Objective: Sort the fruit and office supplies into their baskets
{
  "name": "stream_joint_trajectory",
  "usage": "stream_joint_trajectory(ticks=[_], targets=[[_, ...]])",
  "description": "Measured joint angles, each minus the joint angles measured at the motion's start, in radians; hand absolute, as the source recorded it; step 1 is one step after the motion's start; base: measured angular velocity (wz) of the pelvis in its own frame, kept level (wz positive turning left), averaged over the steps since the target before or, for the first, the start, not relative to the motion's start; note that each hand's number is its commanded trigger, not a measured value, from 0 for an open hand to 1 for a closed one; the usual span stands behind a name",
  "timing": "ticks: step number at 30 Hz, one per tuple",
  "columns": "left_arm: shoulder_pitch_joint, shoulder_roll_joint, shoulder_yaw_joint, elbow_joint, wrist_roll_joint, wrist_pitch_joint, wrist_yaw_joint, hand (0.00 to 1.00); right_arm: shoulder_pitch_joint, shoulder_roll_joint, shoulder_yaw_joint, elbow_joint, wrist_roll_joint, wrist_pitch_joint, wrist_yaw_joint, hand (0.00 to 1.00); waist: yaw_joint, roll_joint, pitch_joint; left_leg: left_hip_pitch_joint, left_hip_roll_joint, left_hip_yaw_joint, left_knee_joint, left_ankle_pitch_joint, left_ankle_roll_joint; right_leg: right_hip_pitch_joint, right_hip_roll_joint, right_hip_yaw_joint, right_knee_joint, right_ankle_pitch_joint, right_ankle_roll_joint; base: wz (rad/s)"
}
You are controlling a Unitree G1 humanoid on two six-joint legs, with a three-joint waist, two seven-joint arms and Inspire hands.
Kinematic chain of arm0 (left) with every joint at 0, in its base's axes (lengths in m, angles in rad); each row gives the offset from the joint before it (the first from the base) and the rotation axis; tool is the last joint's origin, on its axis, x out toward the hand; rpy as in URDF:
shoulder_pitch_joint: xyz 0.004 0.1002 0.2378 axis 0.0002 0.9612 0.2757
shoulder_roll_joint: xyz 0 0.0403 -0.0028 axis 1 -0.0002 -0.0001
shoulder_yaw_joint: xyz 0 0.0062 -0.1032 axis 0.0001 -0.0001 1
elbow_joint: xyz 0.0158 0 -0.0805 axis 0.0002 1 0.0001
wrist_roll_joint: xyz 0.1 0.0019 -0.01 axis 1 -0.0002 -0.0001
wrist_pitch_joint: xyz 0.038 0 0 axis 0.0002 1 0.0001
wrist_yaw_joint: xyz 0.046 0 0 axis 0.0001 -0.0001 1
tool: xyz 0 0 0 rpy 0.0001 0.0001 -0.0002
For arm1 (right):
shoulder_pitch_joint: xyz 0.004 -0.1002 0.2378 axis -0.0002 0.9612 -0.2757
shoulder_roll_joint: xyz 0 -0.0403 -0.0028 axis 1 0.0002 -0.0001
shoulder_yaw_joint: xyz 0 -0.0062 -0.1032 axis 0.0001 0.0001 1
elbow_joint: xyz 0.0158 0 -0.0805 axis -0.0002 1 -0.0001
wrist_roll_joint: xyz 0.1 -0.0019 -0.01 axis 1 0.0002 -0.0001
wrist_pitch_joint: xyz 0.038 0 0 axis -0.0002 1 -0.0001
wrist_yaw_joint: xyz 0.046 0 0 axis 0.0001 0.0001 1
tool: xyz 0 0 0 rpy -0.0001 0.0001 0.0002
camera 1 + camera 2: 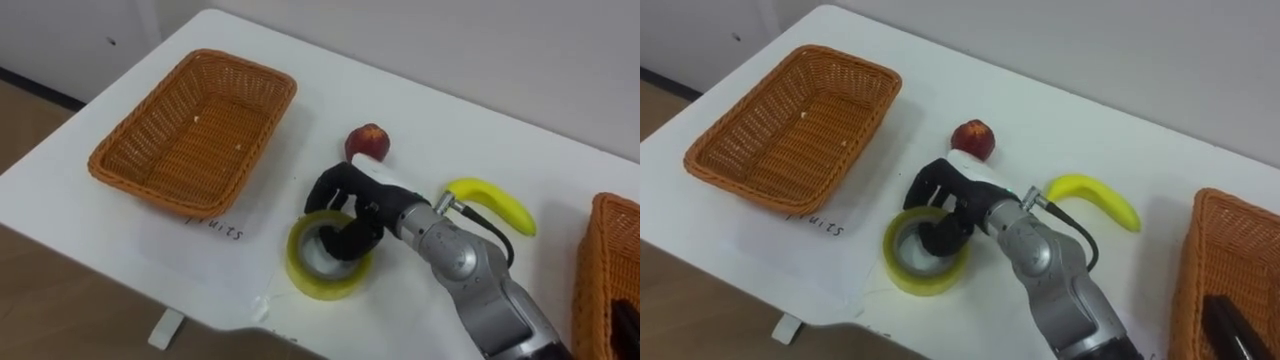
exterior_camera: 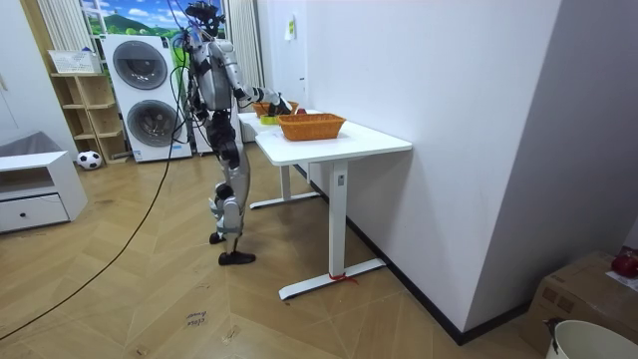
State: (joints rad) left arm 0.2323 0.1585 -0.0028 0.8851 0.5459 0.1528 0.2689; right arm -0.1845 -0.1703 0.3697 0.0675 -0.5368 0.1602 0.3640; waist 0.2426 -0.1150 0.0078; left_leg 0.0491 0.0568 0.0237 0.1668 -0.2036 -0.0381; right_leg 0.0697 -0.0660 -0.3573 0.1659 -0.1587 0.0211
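Altogether two baskets (image 1: 190, 130) (image 1: 603, 265), one apple (image 1: 368, 141), one banana (image 1: 497, 201), one tape roll (image 1: 303, 272) in hand (image 1: 352, 196).

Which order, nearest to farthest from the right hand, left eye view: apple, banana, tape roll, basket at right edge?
1. Tape roll: under the right hand, fingers curled into its hole.
2. Apple: just beyond the hand.
3. Banana: off to the right, past the wrist.
4. Basket: at the view's right edge.
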Motion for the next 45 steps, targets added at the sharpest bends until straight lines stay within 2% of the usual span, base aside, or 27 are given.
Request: stream_joint_trajectory(ticks=[3,7,9,11,16,18,20,22,25,27,35,38,39,40,45], targets=[[-0.003,0.0,0.01,0.023,-0.006,-0.007,0.0,0.0,0.023,-0.029,-0.007,-0.041,0.0,0.0,0.016,1.0,-0.023,-0.003,-0.0006,0.0,0.0,0.001,-0.001,0.0,0.0,-0.002,0.0,0.009,0.0,0.0,0.0,-0.01],[0.0,-0.011,0.06,0.049,-0.006,-0.027,0.0,0.0,0.072,-0.071,-0.11,-0.14,0.031,-0.02,0.019,1.0,-0.046,-0.009,0.0,0.007,0.0,0.01,-0.002,0.0,0.0,-0.004,0.001,0.03,0.001,0.0,0.0,-0.07],[0.003,-0.011,0.064,0.05,-0.006,-0.032,0.0,0.0,0.085,-0.072,-0.162,-0.169,0.036,-0.035,0.0,1.0,-0.056,-0.01,0.0033,0.015,0.0,0.016,-0.002,0.0,0.0,-0.002,0.002,0.04,0.001,0.0,0.0,-0.11],[0.006,-0.011,0.067,0.048,-0.01,-0.038,0.0,0.0,0.104,-0.077,-0.2,-0.192,0.059,-0.039,-0.025,1.0,-0.064,-0.011,0.0029,0.022,0.001,0.028,-0.002,0.0,0.0,-0.001,0.002,0.057,0.001,0.0,0.0,-0.16],[0.012,-0.009,0.068,0.037,-0.066,-0.052,0.006,0.0,0.116,-0.084,-0.255,-0.227,0.06,-0.04,-0.058,1.0,-0.133,-0.01,0.003,0.023,0.001,0.032,-0.002,0.0,0.0,-0.004,0.002,0.063,0.003,0.0,0.001,-0.03],[0.009,-0.009,0.068,0.037,-0.076,-0.056,0.013,0.0,0.124,-0.084,-0.287,-0.237,0.06,-0.04,-0.069,1.0,-0.143,-0.008,0.0026,0.024,0.002,0.041,-0.004,0.0,0.0,-0.004,0.004,0.072,0.005,0.0,0.0,-0.12],[0.007,-0.01,0.068,0.037,-0.083,-0.059,0.028,0.0,0.125,-0.084,-0.309,-0.242,0.06,-0.04,-0.085,1.0,-0.149,-0.003,-0.001,0.032,0.005,0.056,-0.01,0.0,0.0,-0.004,0.007,0.083,0.005,0.001,0.001,-0.19],[0.012,-0.01,0.068,0.039,-0.084,-0.059,0.039,0.0,0.125,-0.096,-0.325,-0.246,0.06,-0.039,-0.11,1.0,-0.159,0.005,-0.0084,0.044,0.005,0.068,-0.015,0.0,0.0,-0.003,0.008,0.098,0.006,0.002,0.001,-0.17],[0.021,-0.008,0.068,0.039,-0.084,-0.059,0.049,0.0,0.125,-0.109,-0.331,-0.255,0.062,-0.039,-0.123,1.0,-0.171,0.015,-0.0125,0.051,0.005,0.08,-0.015,0.0,0.0,0.0,0.008,0.11,0.006,0.004,0.003,-0.14],[0.022,-0.006,0.07,0.039,-0.084,-0.059,0.048,0.0,0.125,-0.109,-0.342,-0.265,0.062,-0.039,-0.123,1.0,-0.185,0.017,-0.0118,0.051,0.005,0.081,-0.015,0.0,0.0,0.0,0.008,0.112,0.006,0.004,0.003,0.0],[0.024,-0.008,0.086,0.043,-0.084,-0.073,0.045,0.0,0.126,-0.109,-0.417,-0.281,0.066,-0.041,-0.166,1.0,-0.191,0.02,-0.0101,0.068,0.005,0.097,-0.015,0.0,0.0,0.001,0.009,0.133,0.009,0.004,0.003,-0.06],[0.02,-0.014,0.1,0.058,-0.084,-0.076,0.045,0.0,0.126,-0.113,-0.453,-0.281,0.103,-0.051,-0.185,1.0,-0.197,0.023,-0.0071,0.069,0.005,0.107,-0.015,0.0,0.0,-0.002,0.009,0.137,0.009,0.007,0.004,-0.06],[0.02,-0.015,0.109,0.063,-0.084,-0.079,0.045,0.0,0.126,-0.116,-0.471,-0.281,0.113,-0.06,-0.188,1.0,-0.211,0.02,-0.0051,0.066,0.005,0.108,-0.016,0.0,0.0,-0.002,0.008,0.135,0.009,0.008,0.004,0.0],[0.018,-0.015,0.116,0.078,-0.083,-0.089,0.045,0.0,0.127,-0.119,-0.486,-0.281,0.13,-0.064,-0.194,1.0,-0.214,0.021,-0.0046,0.066,0.005,0.109,-0.018,0.0,0.0,-0.002,0.009,0.135,0.009,0.008,0.004,0.0],[0.018,-0.015,0.119,0.095,-0.084,-0.091,0.045,0.0,0.13,-0.152,-0.526,-0.28,0.155,-0.076,-0.231,1.0,-0.232,0.018,-0.0044,0.068,0.007,0.114,-0.023,0.0,0.0,-0.004,0.011,0.138,0.008,0.008,0.004,0.0]])
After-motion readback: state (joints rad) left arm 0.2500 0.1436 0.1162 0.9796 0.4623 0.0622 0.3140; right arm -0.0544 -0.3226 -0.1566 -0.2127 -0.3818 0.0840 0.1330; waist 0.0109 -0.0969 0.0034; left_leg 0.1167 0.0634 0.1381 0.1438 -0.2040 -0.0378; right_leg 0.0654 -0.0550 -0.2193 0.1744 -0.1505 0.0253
